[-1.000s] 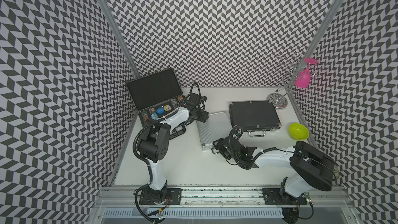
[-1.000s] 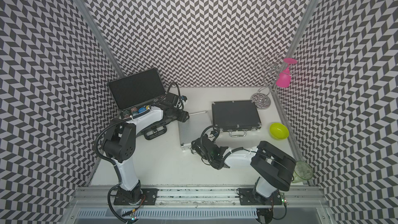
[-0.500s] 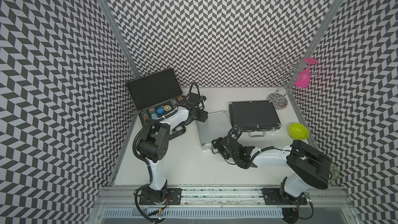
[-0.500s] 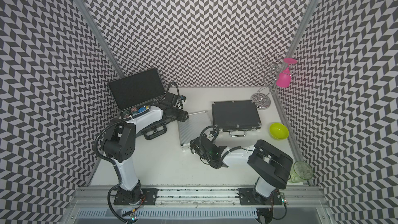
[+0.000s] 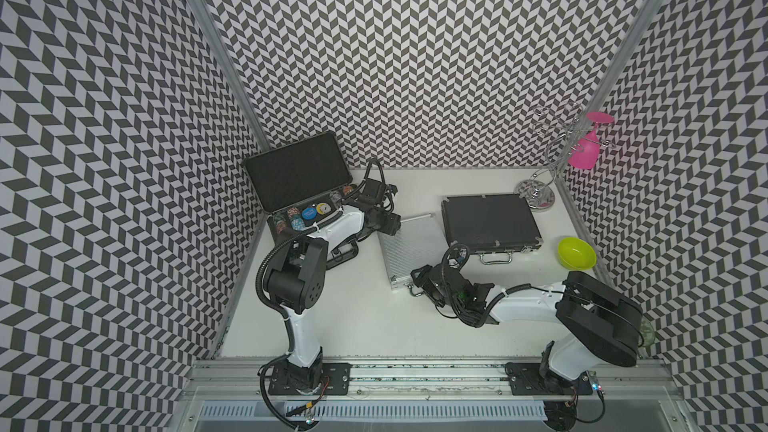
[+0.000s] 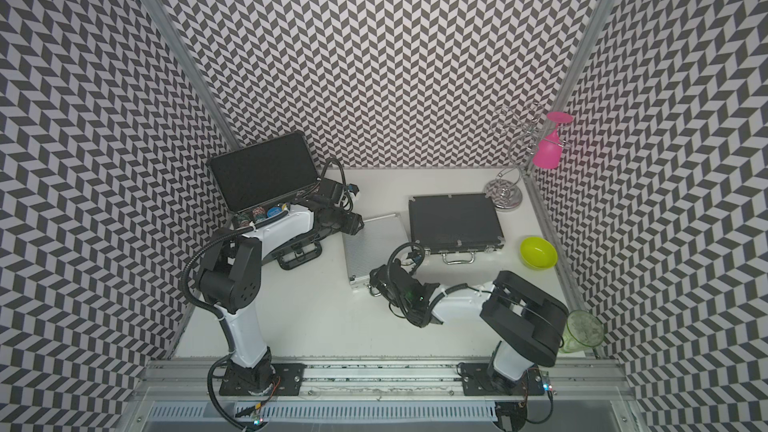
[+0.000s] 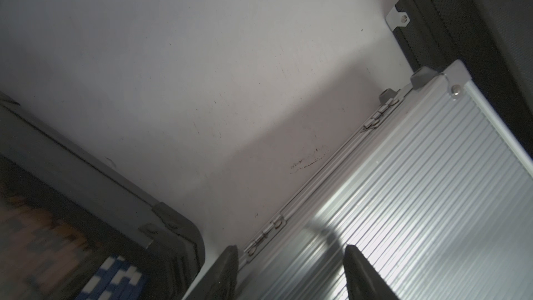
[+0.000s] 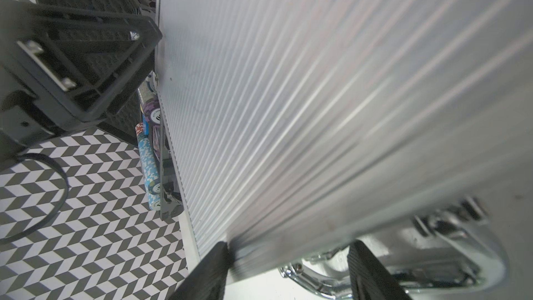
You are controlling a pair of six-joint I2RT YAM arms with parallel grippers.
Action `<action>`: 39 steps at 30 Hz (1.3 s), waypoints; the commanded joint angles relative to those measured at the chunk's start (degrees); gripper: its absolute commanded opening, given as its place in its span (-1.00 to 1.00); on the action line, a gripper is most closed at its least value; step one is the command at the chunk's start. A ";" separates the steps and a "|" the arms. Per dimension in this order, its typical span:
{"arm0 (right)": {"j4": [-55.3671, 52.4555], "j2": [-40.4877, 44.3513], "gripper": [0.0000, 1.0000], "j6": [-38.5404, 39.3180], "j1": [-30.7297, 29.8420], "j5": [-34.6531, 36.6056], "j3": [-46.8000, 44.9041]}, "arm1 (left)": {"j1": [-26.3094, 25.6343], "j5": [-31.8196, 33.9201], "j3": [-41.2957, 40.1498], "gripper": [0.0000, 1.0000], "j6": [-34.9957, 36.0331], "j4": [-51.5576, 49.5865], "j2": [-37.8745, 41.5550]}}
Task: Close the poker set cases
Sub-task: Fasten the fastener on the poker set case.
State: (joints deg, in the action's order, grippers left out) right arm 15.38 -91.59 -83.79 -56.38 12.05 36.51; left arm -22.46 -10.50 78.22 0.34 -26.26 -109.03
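The big black case [image 5: 297, 178] stands at the far left of the table [image 5: 365, 317]. Its lid is raised towards the wall, and rows of chips [image 5: 305, 216] show in its base. The silver case [image 5: 411, 247] lies flat in the middle with its lid down. Just to its right lies the black case with silver fittings [image 5: 488, 222], also shut, with its handle facing the near side.

The left pincer [image 5: 388, 224] is at the far left corner of the silver case. In the left wrist view its fingertips [image 7: 227, 269] stand apart on either side of the hinged edge, one over the table and one over the ribbed lid [image 7: 418, 183]. They grip nothing.

The right pincer [image 5: 419, 280] is at the near edge of the silver case, by its chrome handle [image 8: 317, 281]. In the right wrist view its fingers [image 8: 213, 269] are spread, one at the lid's edge and the other in front of the handle. Nothing is clamped between them.

A green bowl [image 5: 577, 253] sits near the right wall. A pink glass [image 5: 584, 155] hangs upside down on a wire rack [image 5: 540, 195] in the far right corner.
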 commanded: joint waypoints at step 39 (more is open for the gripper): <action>-17.97 17.45 0.33 25.64 7.78 12.89 -0.26 | 2.27 -0.50 -1.62 0.64 -8.46 -1.79 11.99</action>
State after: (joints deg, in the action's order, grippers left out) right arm 1.80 -75.20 -67.77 -50.92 21.43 36.21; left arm -20.36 -11.25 77.76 -4.29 -28.77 -103.55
